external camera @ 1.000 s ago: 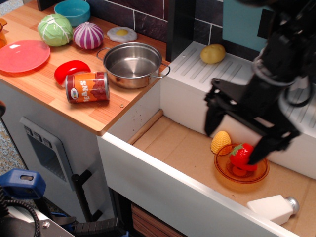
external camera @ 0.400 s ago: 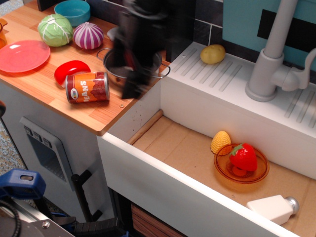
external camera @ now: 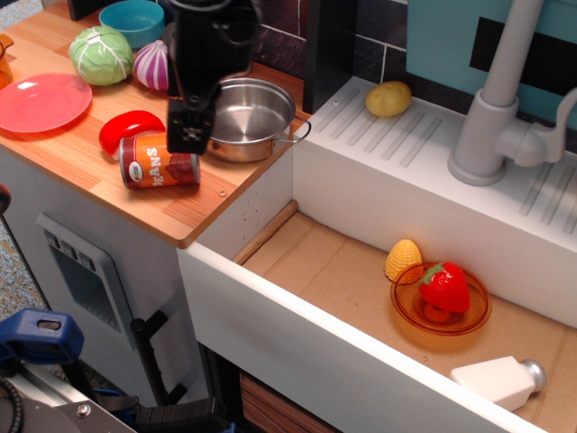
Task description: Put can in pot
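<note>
The can [external camera: 159, 163] lies on its side on the wooden surface [external camera: 54, 153], near the front edge, its "BEANS" label facing the camera. The gripper [external camera: 188, 131] hangs directly above the can's right end, overlapping its top edge; it is open, but from this angle I cannot tell whether it touches the can. The pot [external camera: 245, 117] stands upright just behind and to the right of the can, close to the surface's right edge, with nothing inside it.

A red piece [external camera: 126, 129] sits just behind the can, touching or nearly so. Further back are a pink plate [external camera: 41, 101], a green cabbage [external camera: 99, 55], a purple onion [external camera: 155, 65] partly hidden by the arm, and a blue bowl [external camera: 126, 20].

To the right, a potato [external camera: 389, 97] rests on the white drainboard by the faucet [external camera: 491, 117]. Down in the sink, an orange dish [external camera: 410, 311] holds a red strawberry [external camera: 446, 286], with a yellow corn piece [external camera: 402, 260] just beside it and a white bottle [external camera: 496, 381] near the front.
</note>
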`<state>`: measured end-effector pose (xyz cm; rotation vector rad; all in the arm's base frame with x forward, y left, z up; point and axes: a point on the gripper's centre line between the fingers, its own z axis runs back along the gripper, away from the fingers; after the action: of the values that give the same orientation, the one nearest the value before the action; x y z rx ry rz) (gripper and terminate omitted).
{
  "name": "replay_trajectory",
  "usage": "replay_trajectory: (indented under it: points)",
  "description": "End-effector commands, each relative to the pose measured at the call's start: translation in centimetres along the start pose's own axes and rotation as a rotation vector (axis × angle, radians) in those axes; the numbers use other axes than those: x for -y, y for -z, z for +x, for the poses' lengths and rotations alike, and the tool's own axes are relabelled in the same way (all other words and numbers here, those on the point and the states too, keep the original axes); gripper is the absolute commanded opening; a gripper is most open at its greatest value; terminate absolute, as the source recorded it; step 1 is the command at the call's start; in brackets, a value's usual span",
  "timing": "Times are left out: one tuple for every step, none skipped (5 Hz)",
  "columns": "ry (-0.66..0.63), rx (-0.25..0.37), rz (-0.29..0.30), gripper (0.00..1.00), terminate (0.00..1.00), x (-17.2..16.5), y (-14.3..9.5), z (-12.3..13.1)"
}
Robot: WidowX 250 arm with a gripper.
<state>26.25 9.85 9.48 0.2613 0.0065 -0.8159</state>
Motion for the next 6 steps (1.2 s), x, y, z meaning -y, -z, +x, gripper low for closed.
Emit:
replay_trajectory:
  points:
    - [0.009,0.063,0.02,1.0,0.0,-2.0,1.2,-0.7]
    - [0.005,0.085,0.005,1.0,0.0,-2.3,2.6,-0.9]
    - [-0.005,0.106,-0.021,1.0,0.0,-2.5,4.1,-1.0]
    - [-0.014,0.109,-0.051,1.0,0.0,-2.6,5.1,-0.9]
    - [-0.024,0.097,-0.019,1.0,0.0,-3.0,5.6,-1.6]
    - [-0.035,0.123,-0.018,1.0,0.0,-2.7,6.6,-1.6]
